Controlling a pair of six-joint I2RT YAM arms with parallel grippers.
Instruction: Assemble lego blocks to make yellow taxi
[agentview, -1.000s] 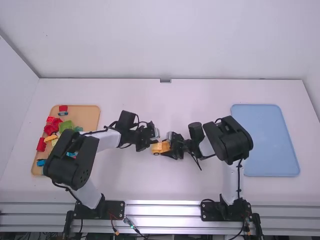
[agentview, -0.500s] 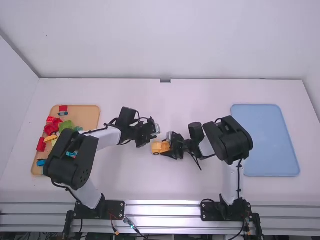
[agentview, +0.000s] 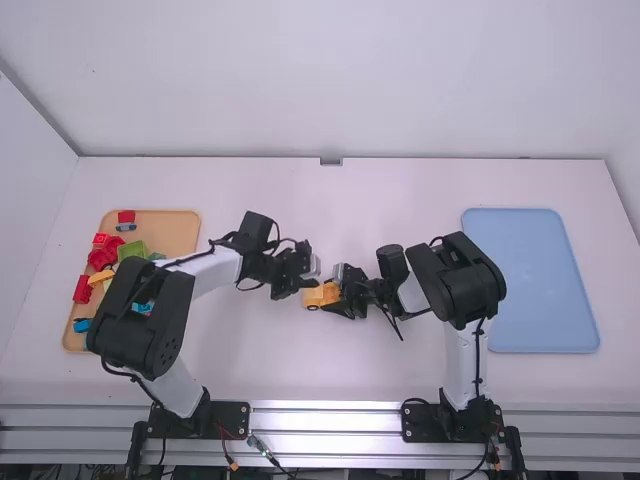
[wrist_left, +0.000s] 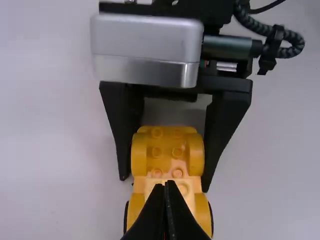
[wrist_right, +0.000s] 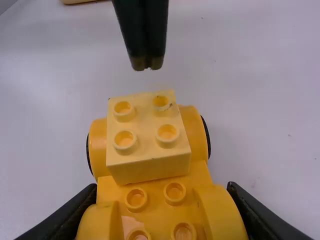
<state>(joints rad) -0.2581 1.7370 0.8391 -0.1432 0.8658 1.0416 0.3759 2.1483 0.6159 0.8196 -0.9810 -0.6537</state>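
Observation:
The yellow car base (agentview: 331, 294) lies near the table's middle, with my right gripper (agentview: 343, 296) shut on it. My left gripper (agentview: 306, 280) is at the car's left end, fingers together and holding nothing. The right wrist view has the yellow base (wrist_right: 155, 199) between the fingers of my right gripper (wrist_right: 162, 192). On its far part sits a pale yellow two-by-two block (wrist_right: 147, 140), turned slightly askew; whether it is fully pressed down I cannot tell. In the left wrist view, the closed tips of my left gripper (wrist_left: 167, 186) overlap the pale block (wrist_left: 183, 188).
At the left, a tan tray (agentview: 180, 232) holds several red, green, blue and yellow blocks, partly behind the left arm. A light blue tray (agentview: 530, 280) lies at the right. Between the trays, both arms reach inward and meet at the car.
My left gripper first moved slightly away from the car, up the high view, then came back down toward it. The right gripper and the car have stayed in place.

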